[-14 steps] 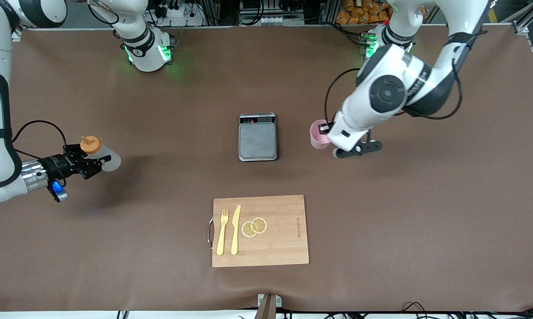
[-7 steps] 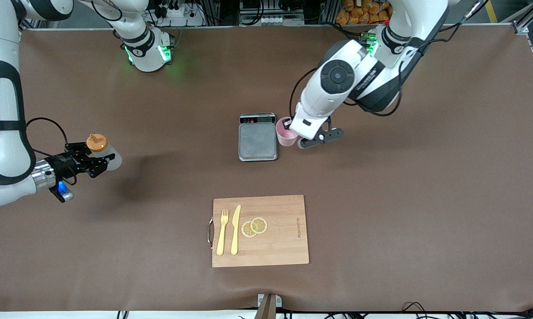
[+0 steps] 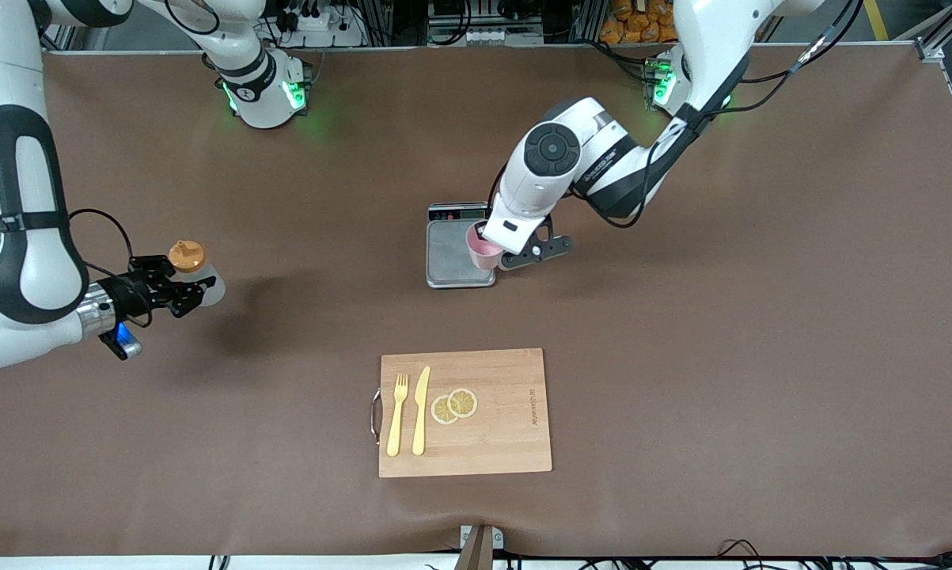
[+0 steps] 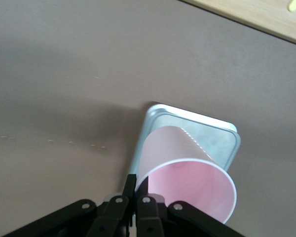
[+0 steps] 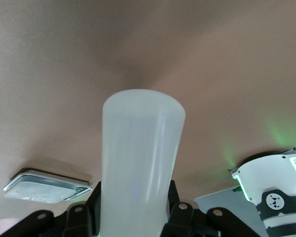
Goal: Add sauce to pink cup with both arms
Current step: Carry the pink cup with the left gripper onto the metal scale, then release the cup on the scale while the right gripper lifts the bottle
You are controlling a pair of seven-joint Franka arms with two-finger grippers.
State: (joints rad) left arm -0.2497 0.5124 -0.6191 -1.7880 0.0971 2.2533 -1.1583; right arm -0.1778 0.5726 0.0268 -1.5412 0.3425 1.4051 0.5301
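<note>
**Cup over the scale, bottle well off at the right arm's end**

The left end effector (image 3: 498, 255) pinches the rim of the pink cup (image 3: 482, 250) with its fingers fully closed on the wall, holding it upright over the scale (image 3: 460, 247) near the scale's edge toward the left arm's end. The cup's base hangs clear of the platform.

The right end effector (image 3: 176, 291) grips the sauce bottle (image 3: 197, 273) around its body, narrow jaws clamped on it, over bare worktop (image 3: 681, 356) at the right arm's end. The bottle stands roughly upright, orange cap up.

The relation that matters: the cup lies well apart from the bottle, toward the left arm's end. By my reading, the right arm must carry the bottle across to the scale, then tip its nozzle over the cup's open rim.
</note>
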